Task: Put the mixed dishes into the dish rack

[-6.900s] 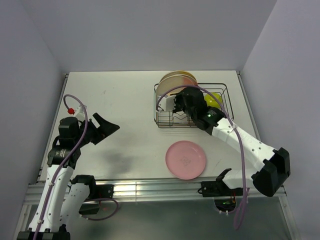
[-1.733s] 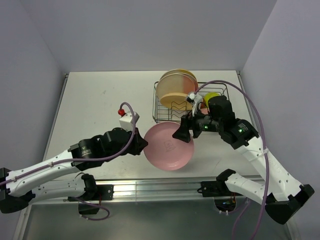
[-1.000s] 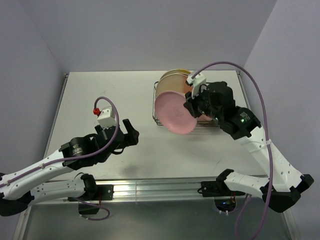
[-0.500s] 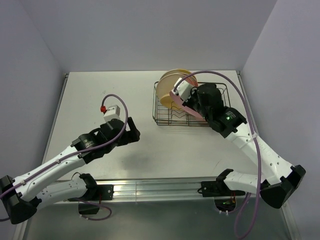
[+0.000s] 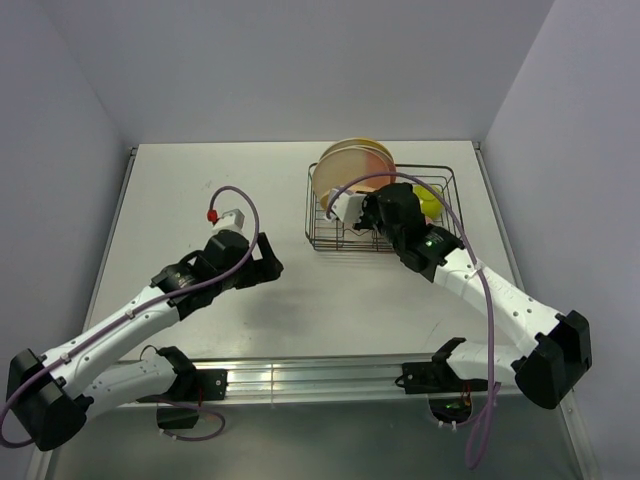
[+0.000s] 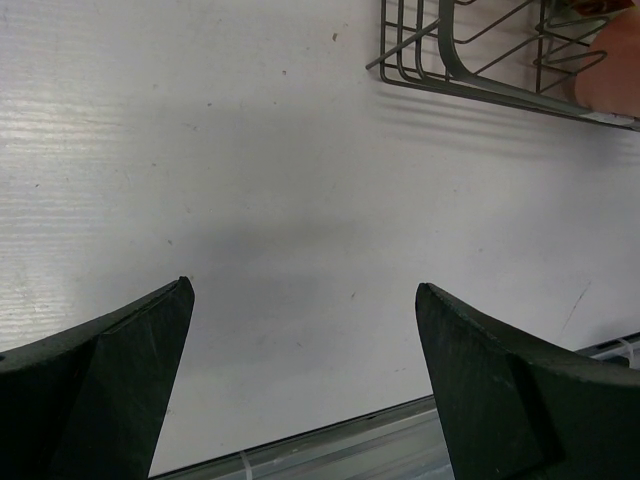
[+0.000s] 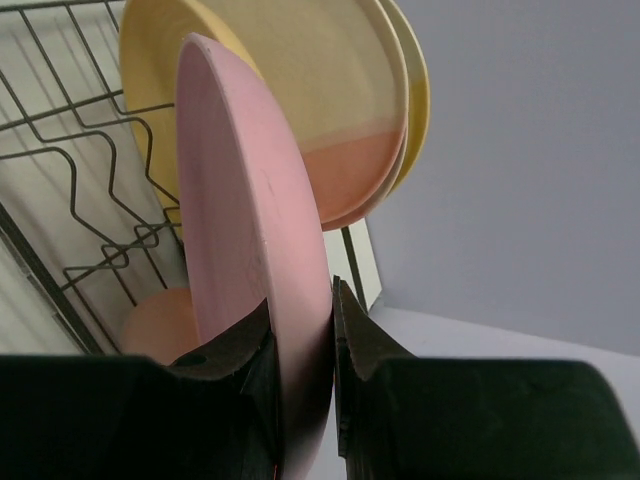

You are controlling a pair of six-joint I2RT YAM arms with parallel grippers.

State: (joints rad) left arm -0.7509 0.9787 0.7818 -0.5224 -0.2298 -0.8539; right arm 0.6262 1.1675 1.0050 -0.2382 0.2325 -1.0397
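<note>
My right gripper (image 7: 300,297) is shut on the rim of a pink plate (image 7: 245,240), which stands on edge over the dish rack (image 7: 75,205). Behind it a cream-and-pink plate (image 7: 345,120) and a yellow plate (image 7: 412,75) stand upright in the rack. In the top view the right gripper (image 5: 362,214) is low over the dish rack (image 5: 311,222) and hides the pink plate; the stacked upright plates (image 5: 352,163) sit at the rack's back left and a lime-yellow bowl (image 5: 428,199) at its right. My left gripper (image 5: 268,258) is open and empty over bare table.
A salmon-pink object (image 7: 150,325) lies low in the rack beside the pink plate. The rack's near corner (image 6: 420,60) shows at the top of the left wrist view, and the table's front edge (image 6: 330,440) runs below the left gripper (image 6: 303,290).
The right gripper swung the pink plate from face-on above the rack to edge-on and down into it. The left arm drew back slightly; its gripper stayed open.
</note>
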